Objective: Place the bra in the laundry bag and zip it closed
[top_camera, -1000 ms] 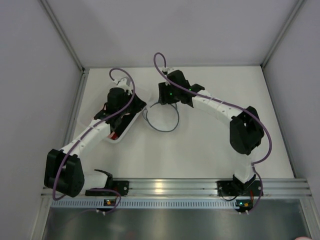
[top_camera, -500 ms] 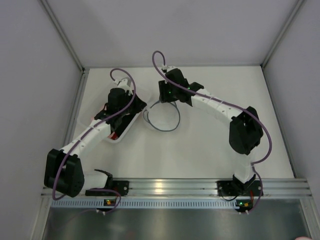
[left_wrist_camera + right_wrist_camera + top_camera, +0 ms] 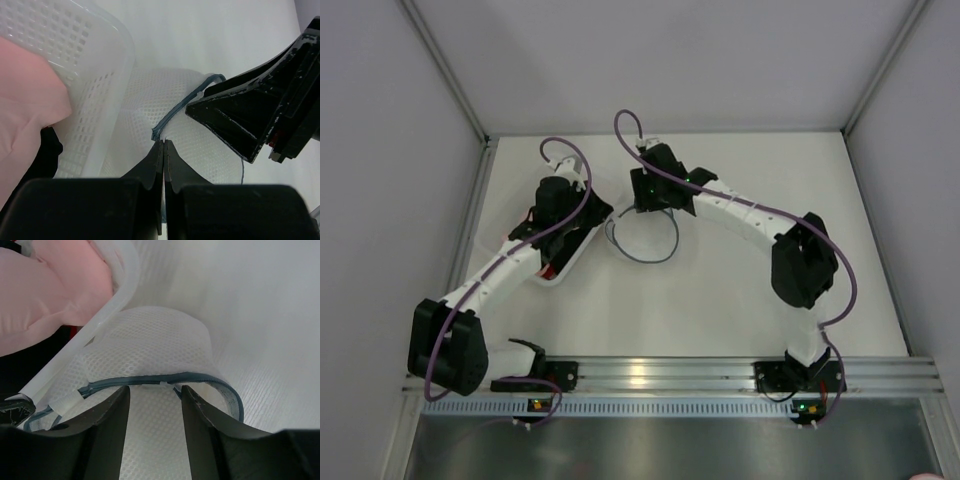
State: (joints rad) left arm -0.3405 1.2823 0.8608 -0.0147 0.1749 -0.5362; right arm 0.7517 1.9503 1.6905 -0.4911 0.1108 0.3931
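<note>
Laundry bag (image 3: 150, 340) mesh sits between the fingers of our right gripper (image 3: 154, 390), which stand half apart astride its dark rim and grip nothing. Our left gripper (image 3: 163, 145) is closed tight, its tips pinching that rim where it kinks. The pouch lies on the white table (image 3: 720, 290), against the clear bin (image 3: 100, 65) that holds a pink cloth (image 3: 25, 100).

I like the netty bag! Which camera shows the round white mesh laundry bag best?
Right wrist: the round white mesh laundry bag looks biggest, zipper rim clear. Left wrist shows part; top, a thin ring.
</note>
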